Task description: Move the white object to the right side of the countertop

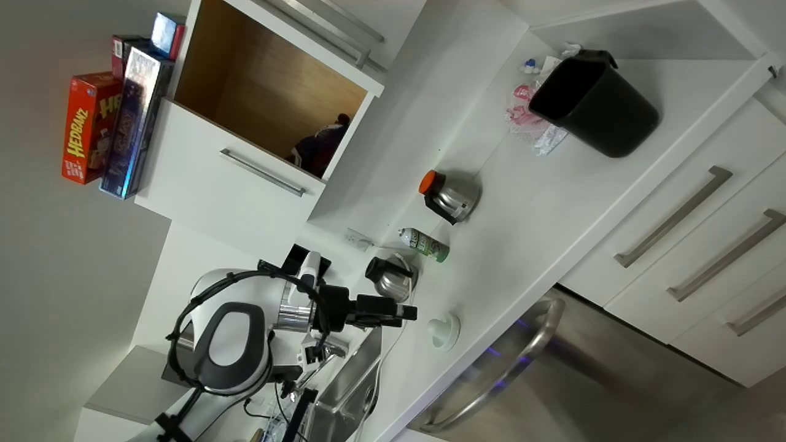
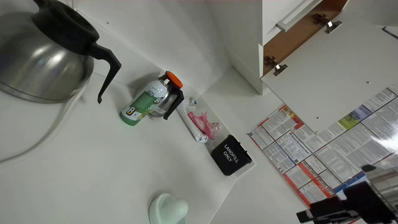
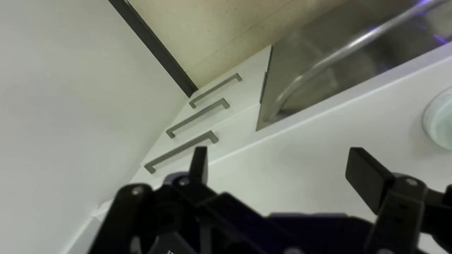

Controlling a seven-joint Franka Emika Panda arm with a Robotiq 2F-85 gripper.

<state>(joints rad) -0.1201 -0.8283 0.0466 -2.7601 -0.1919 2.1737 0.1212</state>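
The white object (image 1: 443, 331) is a small round piece with a pale-green tint and a raised knob. It stands on the white countertop (image 1: 509, 239) near the front edge, above the steel appliance. It also shows at the bottom of an exterior view (image 2: 169, 209) and, partly cut off, at the right edge of the wrist view (image 3: 439, 120). My gripper (image 1: 410, 313) is in the air, apart from the white object. In the wrist view the gripper (image 3: 277, 151) has its fingers wide apart with nothing between them, and the white object lies beyond the right finger.
A steel carafe (image 1: 393, 279), a green-white spray can (image 1: 425, 244) and an orange-topped carafe (image 1: 453, 195) stand along the wall. A black bin (image 1: 605, 107) and pinkish plastic (image 1: 523, 113) are farther along. A white cord (image 1: 388, 356) crosses near the sink (image 1: 344, 393).
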